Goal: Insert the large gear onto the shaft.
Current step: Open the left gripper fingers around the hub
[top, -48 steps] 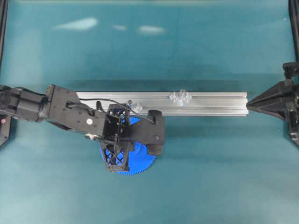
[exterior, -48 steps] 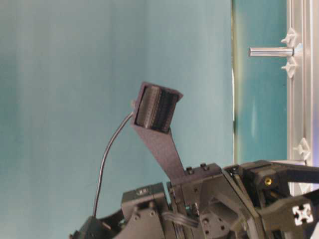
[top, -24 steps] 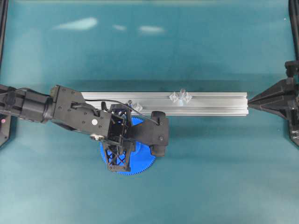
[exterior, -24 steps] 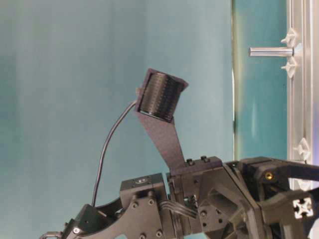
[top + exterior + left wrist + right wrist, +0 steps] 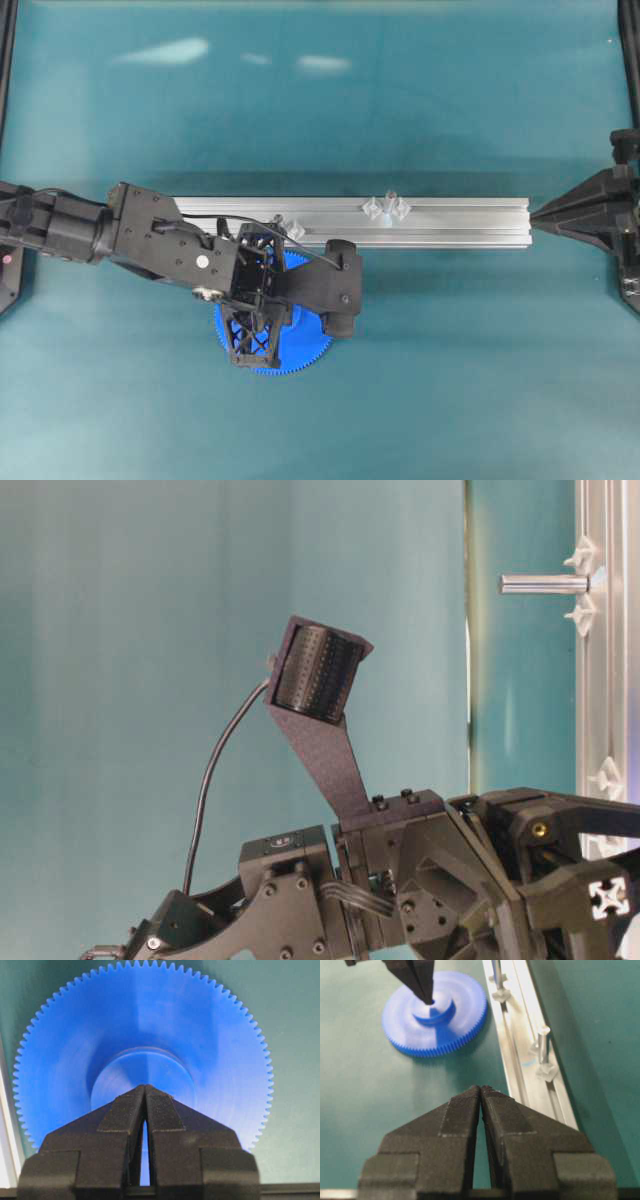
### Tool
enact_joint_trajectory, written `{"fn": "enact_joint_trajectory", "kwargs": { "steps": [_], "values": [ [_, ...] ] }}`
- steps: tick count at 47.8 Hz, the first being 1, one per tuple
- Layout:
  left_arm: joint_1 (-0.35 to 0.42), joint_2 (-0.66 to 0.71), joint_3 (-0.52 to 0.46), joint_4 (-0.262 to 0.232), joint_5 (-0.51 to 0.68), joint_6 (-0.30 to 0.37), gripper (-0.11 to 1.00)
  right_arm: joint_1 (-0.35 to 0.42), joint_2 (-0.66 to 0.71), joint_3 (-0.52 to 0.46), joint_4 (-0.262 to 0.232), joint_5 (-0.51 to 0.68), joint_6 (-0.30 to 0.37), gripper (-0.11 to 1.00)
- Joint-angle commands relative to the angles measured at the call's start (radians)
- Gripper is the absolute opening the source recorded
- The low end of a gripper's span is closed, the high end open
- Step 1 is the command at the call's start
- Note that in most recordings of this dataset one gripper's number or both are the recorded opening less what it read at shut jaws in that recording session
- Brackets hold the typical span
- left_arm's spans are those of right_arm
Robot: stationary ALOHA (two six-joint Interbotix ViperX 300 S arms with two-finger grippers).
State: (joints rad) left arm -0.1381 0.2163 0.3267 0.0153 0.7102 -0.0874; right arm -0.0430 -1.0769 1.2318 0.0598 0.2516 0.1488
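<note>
L tool (image 5: 145, 1091) seen w/ tips pressed together, poked down at hub of large gear (image 5: 145, 1030) flat on bench (image 5: 450, 350), prob. to grip via centre hole; R tool (image 5: 480, 1091) likewise shut, parked idle.

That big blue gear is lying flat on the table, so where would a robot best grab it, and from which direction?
Probably by the raised round hub at the middle of the large gear, coming straight down from above. The gear lies flat on the table, so its thin toothed rim offers little to pinch, while the hub stands up where fingers could close around it.
</note>
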Motion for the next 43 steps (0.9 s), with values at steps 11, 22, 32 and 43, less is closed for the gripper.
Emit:
{"fn": "enact_joint_trajectory", "kwargs": {
  "steps": [11, 22, 32, 43],
  "values": [
    [-0.003, -0.029, -0.005, 0.003, -0.002, -0.014, 0.56, -0.005, 0.002, -0.005, 0.000, -0.009, 0.011, 0.15],
    [-0.002, -0.018, 0.006, 0.003, 0.003, -0.054, 0.95, -0.003, -0.006, -0.005, 0.000, -0.011, 0.012, 0.15],
    [0.000, -0.017, 0.006, 0.003, -0.003, -0.054, 0.95, -0.005, -0.009, -0.005, 0.000, -0.011, 0.012, 0.15],
    [0.009, -0.015, 0.008, 0.003, -0.005, -0.054, 0.95, -0.003, -0.009, -0.005, 0.000, -0.012, 0.014, 0.15]
  ]
}}
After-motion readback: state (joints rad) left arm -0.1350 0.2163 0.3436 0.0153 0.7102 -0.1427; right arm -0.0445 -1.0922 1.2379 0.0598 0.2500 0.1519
